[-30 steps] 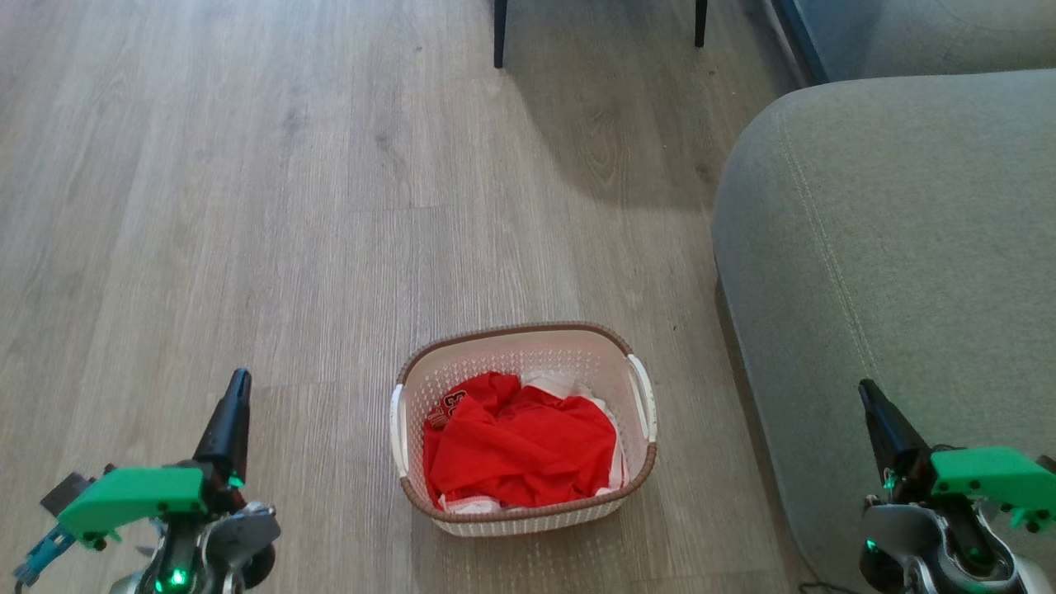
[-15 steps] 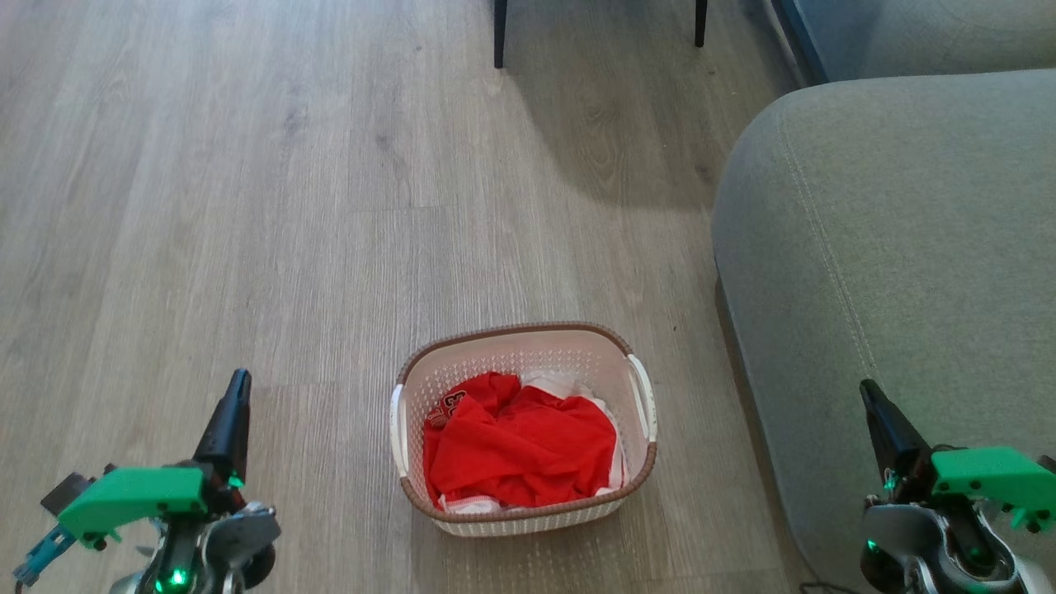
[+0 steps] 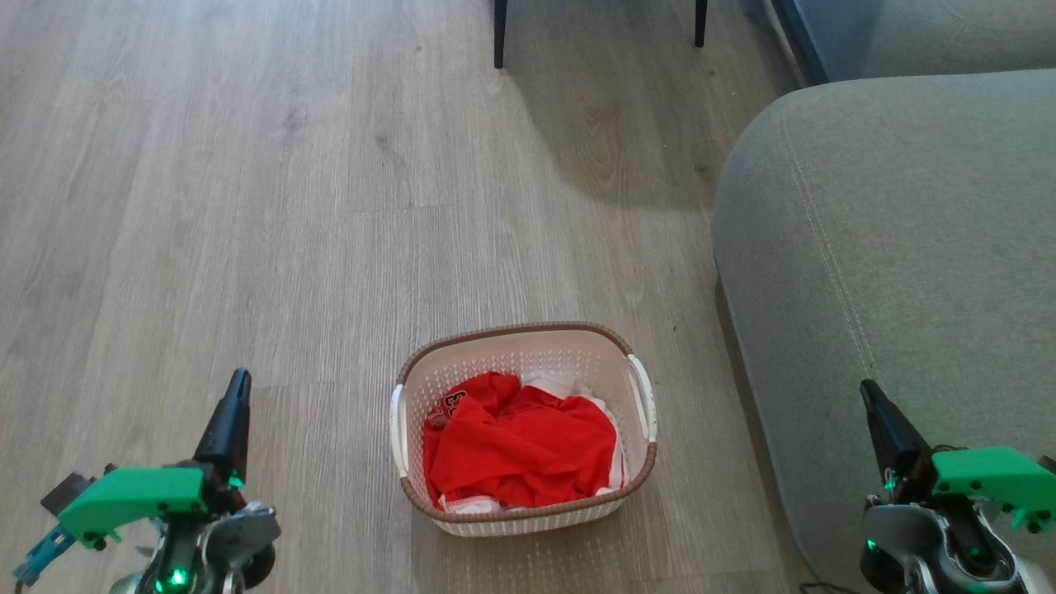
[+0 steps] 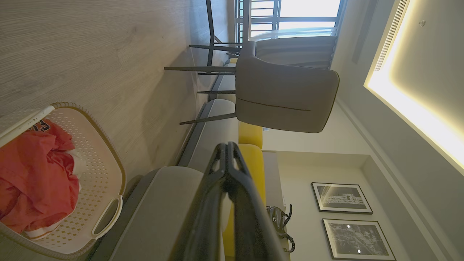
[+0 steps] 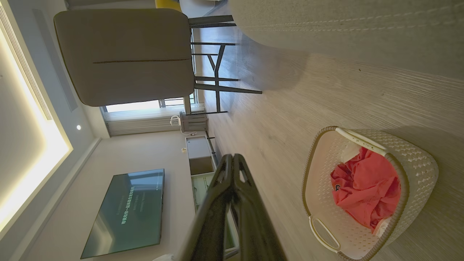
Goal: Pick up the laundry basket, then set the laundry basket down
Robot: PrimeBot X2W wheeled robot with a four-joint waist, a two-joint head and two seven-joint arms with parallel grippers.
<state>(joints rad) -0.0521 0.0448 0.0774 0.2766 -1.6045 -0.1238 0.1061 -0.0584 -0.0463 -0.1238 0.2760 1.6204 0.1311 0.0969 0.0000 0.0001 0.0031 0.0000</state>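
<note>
The laundry basket (image 3: 511, 355) stands on the wood floor between my two arms, cream-white and perforated, with a brown rim and a white handle on each side. Red and white clothes (image 3: 520, 445) lie inside it. My left gripper (image 3: 239, 381) is shut, well to the basket's left, fingers pointing up the head view. My right gripper (image 3: 866, 389) is shut too, off to the basket's right in front of the sofa. The left wrist view has the basket (image 4: 105, 159) at its lower left beyond the shut fingers (image 4: 226, 159). The right wrist view has the basket (image 5: 417, 159) at its lower right.
A grey sofa (image 3: 899, 247) runs along the right, close to the basket's right side. Dark chair legs (image 3: 499, 33) stand at the far end of the floor. A grey chair (image 4: 286, 94), a wall television (image 5: 127, 210) and framed pictures (image 4: 340, 197) lie farther off.
</note>
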